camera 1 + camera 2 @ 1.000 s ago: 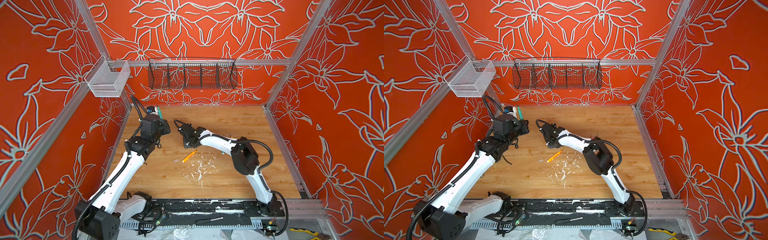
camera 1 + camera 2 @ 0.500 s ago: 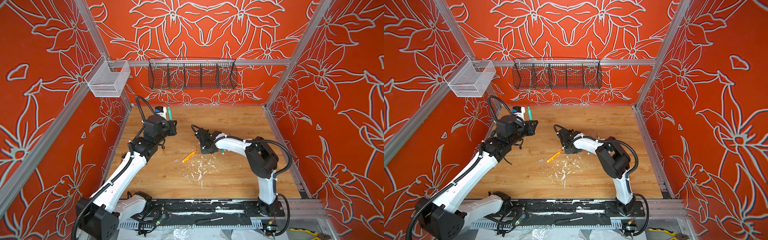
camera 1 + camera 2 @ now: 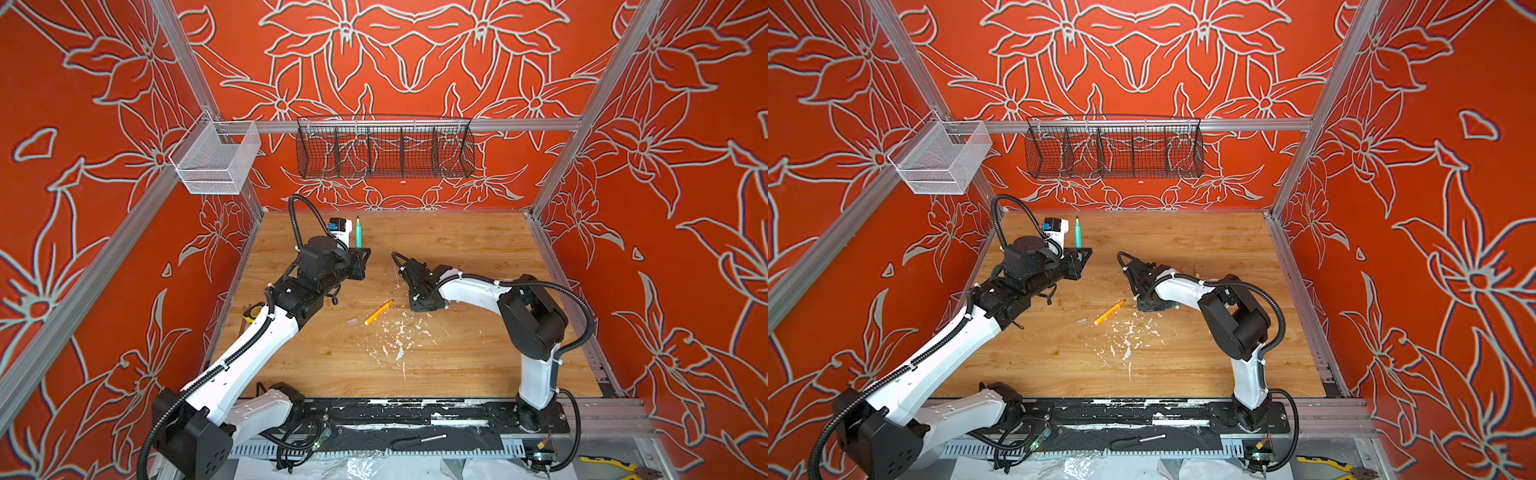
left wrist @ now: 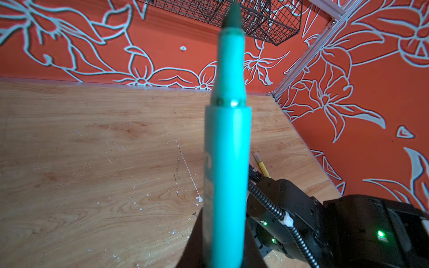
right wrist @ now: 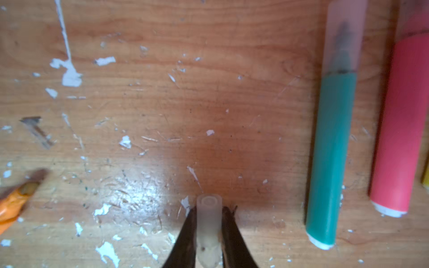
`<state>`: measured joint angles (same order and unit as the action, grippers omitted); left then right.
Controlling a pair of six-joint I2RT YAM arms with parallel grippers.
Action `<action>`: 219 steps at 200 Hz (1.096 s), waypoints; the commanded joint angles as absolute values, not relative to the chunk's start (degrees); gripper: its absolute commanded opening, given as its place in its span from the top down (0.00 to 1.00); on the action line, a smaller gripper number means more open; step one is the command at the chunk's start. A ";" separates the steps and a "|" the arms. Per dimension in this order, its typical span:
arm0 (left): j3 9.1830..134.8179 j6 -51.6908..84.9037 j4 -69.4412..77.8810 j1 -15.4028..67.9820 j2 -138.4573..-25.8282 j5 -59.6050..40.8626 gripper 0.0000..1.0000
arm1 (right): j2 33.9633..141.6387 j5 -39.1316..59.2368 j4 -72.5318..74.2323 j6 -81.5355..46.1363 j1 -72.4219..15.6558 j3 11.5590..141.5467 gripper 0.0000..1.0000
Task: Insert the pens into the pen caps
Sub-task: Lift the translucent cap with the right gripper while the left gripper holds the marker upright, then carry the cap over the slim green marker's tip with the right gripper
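Note:
My left gripper (image 3: 360, 254) is shut on a teal pen (image 3: 358, 232) that stands upright with its dark tip bare. The left wrist view shows that teal pen (image 4: 226, 162) rising from between the fingers (image 4: 195, 243). My right gripper (image 3: 420, 306) points down just above the wood. In the right wrist view this gripper (image 5: 209, 210) is shut on a clear pen cap (image 5: 208, 220). Beside it lie a capped teal pen (image 5: 332, 150) and a pink pen (image 5: 404, 116). An orange pen (image 3: 378, 312) and a loose clear cap (image 3: 351, 321) lie between the arms.
A yellow pen (image 4: 262, 166) lies behind the right arm. White paint flecks (image 3: 399, 332) dot the wood. A black wire basket (image 3: 384, 151) and a white mesh basket (image 3: 216, 160) hang on the walls. A screwdriver (image 3: 419, 440) and yellow pliers (image 3: 611, 461) lie in front.
The two grippers were close together at the left. The right one has pulled away to the right and come down near the wood. The left one has shifted right with its teal pen.

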<state>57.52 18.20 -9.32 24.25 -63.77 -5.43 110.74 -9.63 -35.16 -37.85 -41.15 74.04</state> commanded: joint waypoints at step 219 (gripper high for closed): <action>47.80 -0.42 6.68 26.45 -57.54 -25.44 1.00 | 114.01 -2.77 -41.24 -32.89 -37.53 78.17 0.86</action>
<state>47.94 1.02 3.62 25.82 -58.28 -25.52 113.25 -2.15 -40.42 -32.84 -37.85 78.70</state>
